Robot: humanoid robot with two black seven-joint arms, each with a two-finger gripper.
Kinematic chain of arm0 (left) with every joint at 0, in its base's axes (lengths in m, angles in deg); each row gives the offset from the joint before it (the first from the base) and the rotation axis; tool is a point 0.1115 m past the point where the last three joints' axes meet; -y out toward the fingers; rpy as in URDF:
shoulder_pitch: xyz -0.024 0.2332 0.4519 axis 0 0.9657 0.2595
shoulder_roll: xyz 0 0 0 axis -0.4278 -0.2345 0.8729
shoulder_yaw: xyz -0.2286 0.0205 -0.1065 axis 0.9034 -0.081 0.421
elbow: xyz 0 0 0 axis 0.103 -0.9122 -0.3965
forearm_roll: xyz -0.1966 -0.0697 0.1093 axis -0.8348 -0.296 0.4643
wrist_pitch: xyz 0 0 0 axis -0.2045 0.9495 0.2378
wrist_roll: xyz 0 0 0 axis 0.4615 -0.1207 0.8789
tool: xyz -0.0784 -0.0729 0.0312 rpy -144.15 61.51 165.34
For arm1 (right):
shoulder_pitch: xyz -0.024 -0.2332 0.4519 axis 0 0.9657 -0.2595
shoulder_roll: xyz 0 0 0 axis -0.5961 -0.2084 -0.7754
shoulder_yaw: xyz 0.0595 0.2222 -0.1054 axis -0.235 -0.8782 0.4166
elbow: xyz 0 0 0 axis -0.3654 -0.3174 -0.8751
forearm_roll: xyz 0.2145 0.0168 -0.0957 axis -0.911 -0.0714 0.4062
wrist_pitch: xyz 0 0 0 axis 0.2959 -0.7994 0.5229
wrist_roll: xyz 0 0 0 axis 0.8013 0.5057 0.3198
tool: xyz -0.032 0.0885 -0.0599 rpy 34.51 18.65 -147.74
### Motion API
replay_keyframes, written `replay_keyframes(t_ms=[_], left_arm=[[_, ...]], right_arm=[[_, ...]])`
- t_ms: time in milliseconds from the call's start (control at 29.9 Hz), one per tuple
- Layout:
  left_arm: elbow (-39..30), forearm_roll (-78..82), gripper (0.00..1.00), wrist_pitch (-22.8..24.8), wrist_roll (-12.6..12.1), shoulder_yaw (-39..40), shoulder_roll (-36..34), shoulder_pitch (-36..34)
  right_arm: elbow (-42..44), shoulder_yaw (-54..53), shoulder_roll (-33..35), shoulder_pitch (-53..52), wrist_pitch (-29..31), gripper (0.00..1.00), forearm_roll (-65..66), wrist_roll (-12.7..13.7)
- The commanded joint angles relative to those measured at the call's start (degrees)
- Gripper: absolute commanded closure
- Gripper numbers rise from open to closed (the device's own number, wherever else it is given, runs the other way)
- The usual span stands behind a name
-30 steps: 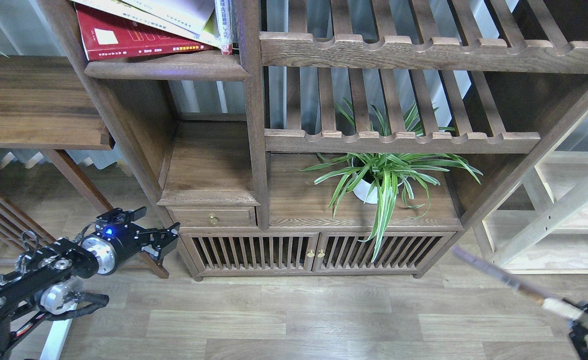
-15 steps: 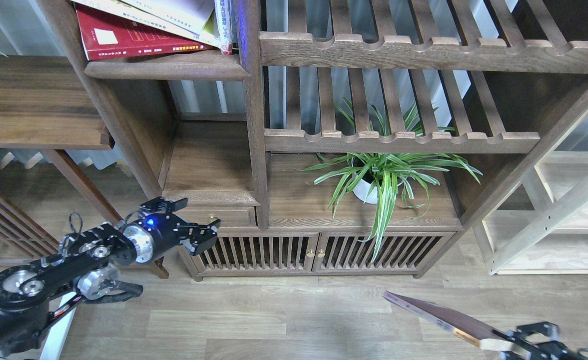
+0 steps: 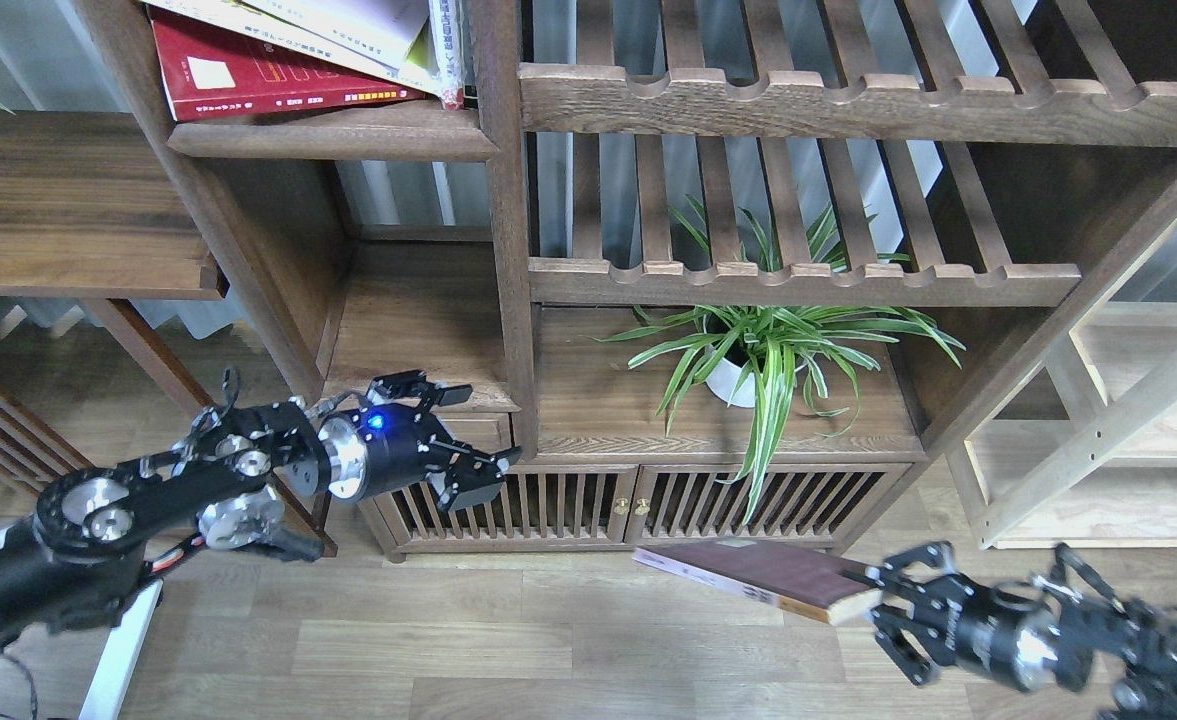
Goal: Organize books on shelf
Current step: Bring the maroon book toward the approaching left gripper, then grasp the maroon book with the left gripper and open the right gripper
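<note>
A glossy red book (image 3: 248,75) lies flat on the dark-brown shelf (image 3: 333,135) at the top left. Pale books (image 3: 348,25) are piled askew on it, and a thin yellow-green edge (image 3: 423,72) shows at their right. A maroon-purple book (image 3: 758,572) hangs low over the floor at the lower right. My right gripper (image 3: 883,600) is shut on its right end. My left gripper (image 3: 488,428) stands open and empty in front of the small drawer, well below the shelf.
A potted spider plant (image 3: 758,350) sits on the cabinet top (image 3: 608,420) under two slatted racks (image 3: 798,285). Slatted cabinet doors (image 3: 548,505) are right behind my left gripper. A pale shelving unit (image 3: 1098,430) stands at the right, a dark table (image 3: 68,210) at the left.
My left arm has swung right and upward to the drawer front. My right arm has carried the maroon book leftward and laid it nearly flat.
</note>
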Motion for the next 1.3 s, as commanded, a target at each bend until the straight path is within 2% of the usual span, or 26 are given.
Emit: replay_keyframes(t_ms=[0,167,334,568,869,1036,1271], left_arm=[[-0.1,0.0,0.08,2.1,-0.1,-1.8,0.0,-4.3],[-0.1,0.0,0.08,7.0,-1.9,-2.7,-0.1,-8.5],[0.0,-0.6,0.08,18.7,-5.4,-2.4,0.0,-11.4],[0.0,-0.4,0.08,18.7,-9.1,-2.3,0.5,-14.4],[2.3,5.4,0.08,18.7,-9.1,-3.1,4.6,-15.5],[2.4,5.5,0.08,18.7,-9.2,-5.3,6.5,-15.6],[2.9,8.2,0.08,18.7,-9.2,-6.2,8.7,-15.6]], right_arm=[[1.5,5.7,-3.4,-8.0,0.0,1.0,-2.4,0.0],[1.7,8.3,-5.5,-13.6,0.0,1.0,-5.4,0.0],[2.4,8.3,-7.1,-14.4,0.0,1.0,-5.8,0.0],[2.2,8.7,-7.1,-15.2,0.0,1.0,-5.6,0.0],[2.2,8.2,-8.5,-19.4,0.1,1.0,-8.5,0.0],[2.1,8.0,-10.0,-22.4,4.4,1.0,-11.2,0.0],[2.1,8.0,-11.3,-24.5,7.2,1.0,-11.7,0.0]])
